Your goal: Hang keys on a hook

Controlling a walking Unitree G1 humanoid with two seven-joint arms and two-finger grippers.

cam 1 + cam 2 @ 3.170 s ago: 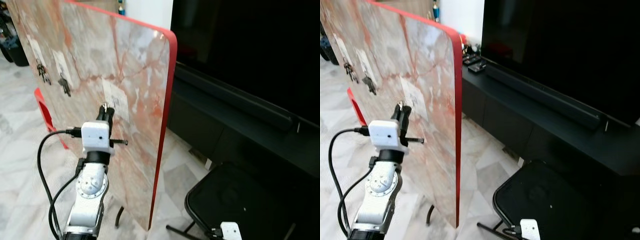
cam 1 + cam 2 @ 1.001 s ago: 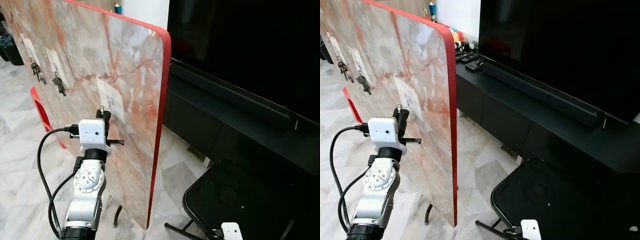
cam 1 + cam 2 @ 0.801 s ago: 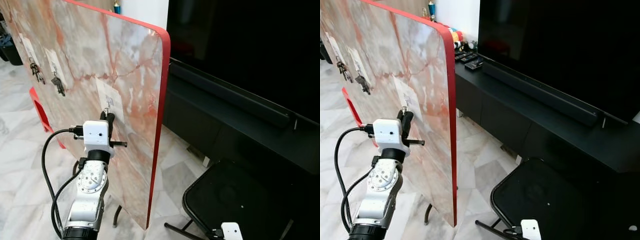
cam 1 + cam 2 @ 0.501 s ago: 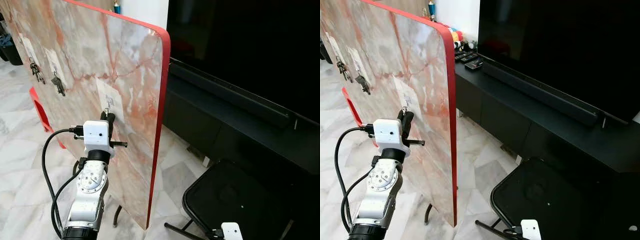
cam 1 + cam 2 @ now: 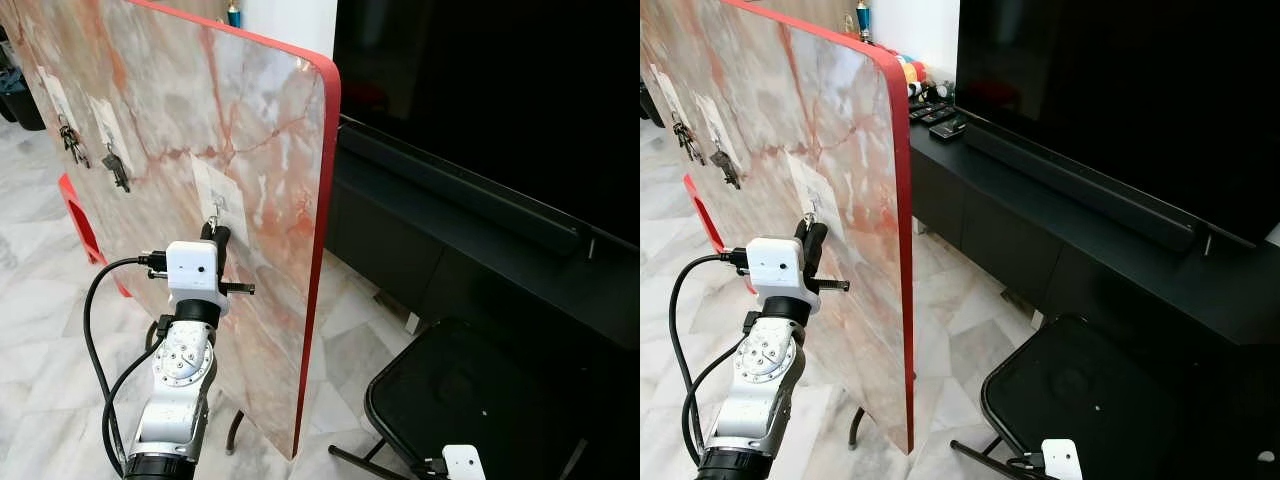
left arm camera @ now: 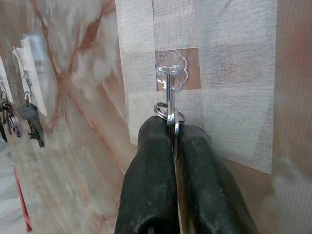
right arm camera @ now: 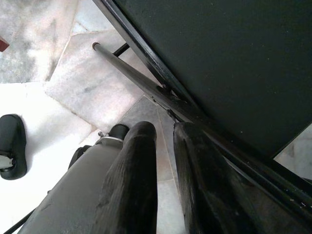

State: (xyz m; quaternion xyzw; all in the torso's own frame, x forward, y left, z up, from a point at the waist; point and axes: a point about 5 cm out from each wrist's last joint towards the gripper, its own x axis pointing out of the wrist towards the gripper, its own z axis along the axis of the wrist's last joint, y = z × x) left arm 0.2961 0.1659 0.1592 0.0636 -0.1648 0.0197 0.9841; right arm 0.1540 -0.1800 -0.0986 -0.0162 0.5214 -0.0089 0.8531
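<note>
A clear flower-shaped hook sits on a taped paper patch on the upright marble board. My left gripper is raised against the board just under that hook, shut on a metal key ring. The ring's top overlaps the lower end of the hook's metal prong. The rest of the keys is hidden between the black fingers. From the head, the left gripper touches the board below the hook. My right gripper hangs idle low beside a black chair.
Two other key bunches hang on hooks further left on the board. A black folding chair stands at the lower right. A large TV and a low black console stand behind the board.
Over the last second my left gripper shifted slightly down with the key ring. In the last half second nothing has moved.
</note>
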